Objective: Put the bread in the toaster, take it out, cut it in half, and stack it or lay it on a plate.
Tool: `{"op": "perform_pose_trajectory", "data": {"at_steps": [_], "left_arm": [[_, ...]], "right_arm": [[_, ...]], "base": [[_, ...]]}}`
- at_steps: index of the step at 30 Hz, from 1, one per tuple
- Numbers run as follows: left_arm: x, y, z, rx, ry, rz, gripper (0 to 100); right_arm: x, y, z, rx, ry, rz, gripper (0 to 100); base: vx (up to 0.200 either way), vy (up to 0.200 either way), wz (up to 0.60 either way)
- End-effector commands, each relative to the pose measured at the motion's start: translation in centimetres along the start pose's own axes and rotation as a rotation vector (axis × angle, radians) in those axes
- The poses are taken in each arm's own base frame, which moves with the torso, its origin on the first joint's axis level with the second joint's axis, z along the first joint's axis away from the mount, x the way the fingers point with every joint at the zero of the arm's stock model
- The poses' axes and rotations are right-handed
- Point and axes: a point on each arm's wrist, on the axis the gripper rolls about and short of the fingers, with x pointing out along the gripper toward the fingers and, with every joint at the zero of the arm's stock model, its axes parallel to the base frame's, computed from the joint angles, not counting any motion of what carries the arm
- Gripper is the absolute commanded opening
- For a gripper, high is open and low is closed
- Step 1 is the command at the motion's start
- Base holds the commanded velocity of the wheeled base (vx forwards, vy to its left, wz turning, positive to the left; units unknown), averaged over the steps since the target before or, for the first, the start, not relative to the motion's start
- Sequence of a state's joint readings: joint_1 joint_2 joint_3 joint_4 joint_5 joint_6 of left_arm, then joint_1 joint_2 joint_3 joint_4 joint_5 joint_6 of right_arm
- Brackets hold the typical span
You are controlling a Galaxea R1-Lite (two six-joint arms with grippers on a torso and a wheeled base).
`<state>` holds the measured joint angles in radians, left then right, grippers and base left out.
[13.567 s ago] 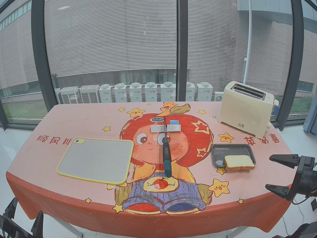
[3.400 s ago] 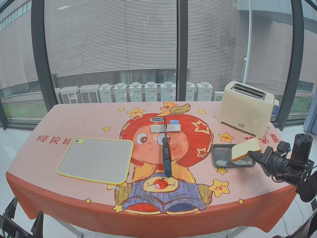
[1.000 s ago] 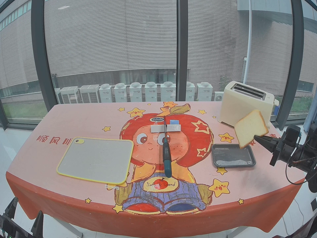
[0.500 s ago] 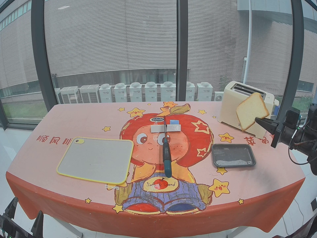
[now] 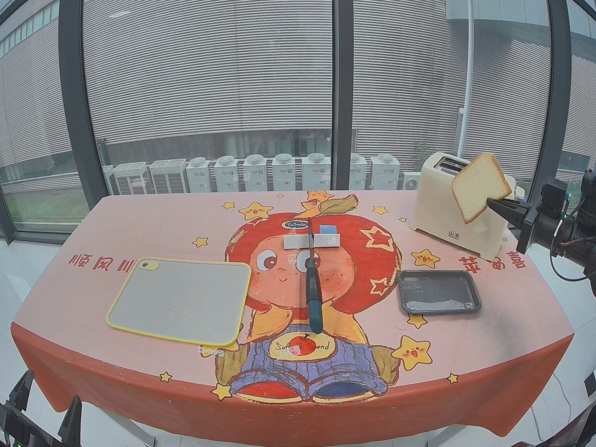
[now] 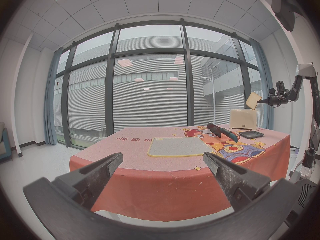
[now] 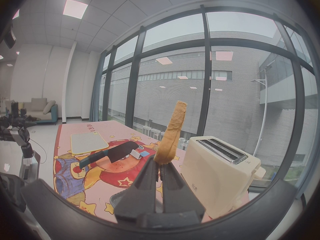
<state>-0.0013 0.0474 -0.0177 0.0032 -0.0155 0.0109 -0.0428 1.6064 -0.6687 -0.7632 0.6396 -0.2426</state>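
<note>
The cutting board (image 5: 180,299) lies well to the left of the toaster (image 5: 462,209), the knife (image 5: 313,287) nearer it on the same side. The tray (image 5: 403,293) sits just in front of the toaster. 1 slice of bread (image 5: 481,185) hangs tilted beside the toaster's top, not yet in a slot. The right gripper (image 5: 496,205) is pinched narrow on its lower crust corner. Bread is light, soft and easily crushed, so the crust edge is likely the firmest hold. The left gripper (image 6: 162,157) is spread wide and empty, far from the toaster.
</note>
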Motion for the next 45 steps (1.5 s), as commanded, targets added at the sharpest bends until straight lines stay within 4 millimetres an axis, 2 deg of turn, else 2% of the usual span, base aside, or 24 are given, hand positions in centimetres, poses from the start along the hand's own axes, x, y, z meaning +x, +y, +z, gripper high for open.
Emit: {"op": "perform_pose_trajectory", "data": {"at_steps": [1,18,32,45], "left_arm": [[0.1,0.0,-0.5,0.0,0.019,-0.002,100],[0.1,0.0,-0.5,-0.002,0.021,0.004,100],[0.1,0.0,-0.5,0.0,0.021,0.006,100],[0.1,0.0,-0.5,0.001,0.021,0.007,100]], "right_arm": [[0.0,-0.8,0.7,-0.03,-0.008,-0.005,0],[0.5,-1.9,3.2,-0.182,0.025,0.085,0],[0.9,-2.1,3.5,-0.357,0.085,0.207,0],[1.2,-2.5,3.6,-0.39,0.07,0.246,0]], "base": [[0.0,0.0,0.0],[0.0,0.0,0.0],[0.0,0.0,0.0],[0.0,0.0,0.0]]}}
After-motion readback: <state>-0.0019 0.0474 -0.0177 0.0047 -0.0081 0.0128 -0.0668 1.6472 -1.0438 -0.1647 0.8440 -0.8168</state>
